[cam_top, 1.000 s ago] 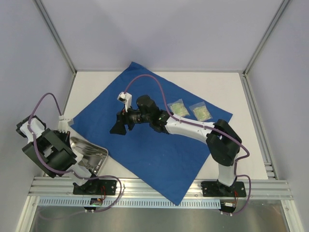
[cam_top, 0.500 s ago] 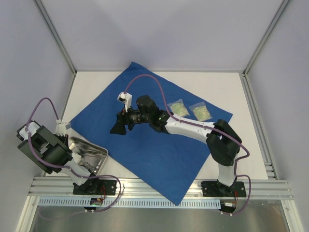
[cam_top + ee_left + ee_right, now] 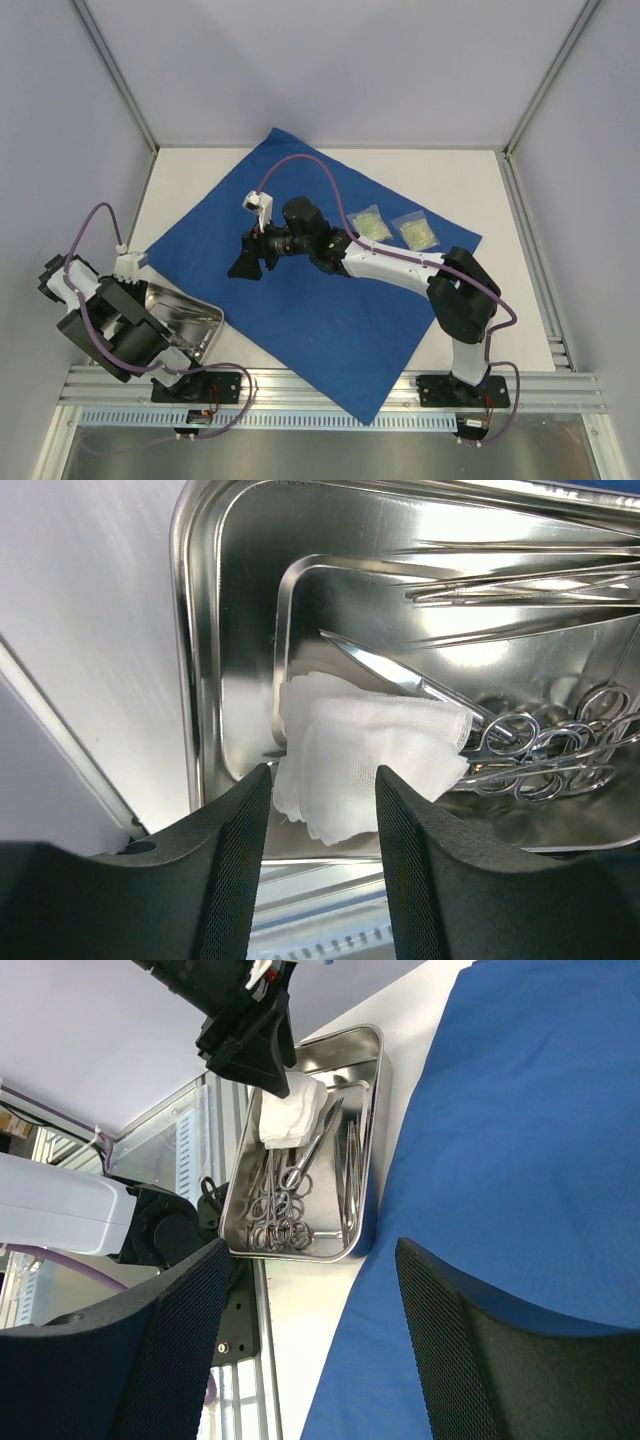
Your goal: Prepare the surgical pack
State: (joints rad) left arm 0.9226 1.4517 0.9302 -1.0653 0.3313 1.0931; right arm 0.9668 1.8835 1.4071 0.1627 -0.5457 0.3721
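The surgical pack, a royal-blue drape, lies spread flat and skewed across the table, and fills the right side of the right wrist view. At its left corner sits a steel tray. My left gripper hangs over the tray's near end, open. A folded white gauze lies in the tray just beyond its fingertips, reaching sideways past one finger. My right gripper hovers open above the drape's left half, with nothing between its fingers.
Steel scissors and forceps lie in the tray beside the gauze. Two small clear packets rest on the drape's far right part. The rail frame runs along the near edge, and grey walls enclose the table.
The left arm has shifted down and toward the near left corner over the tray, and its jaws have opened. The right arm has not moved.
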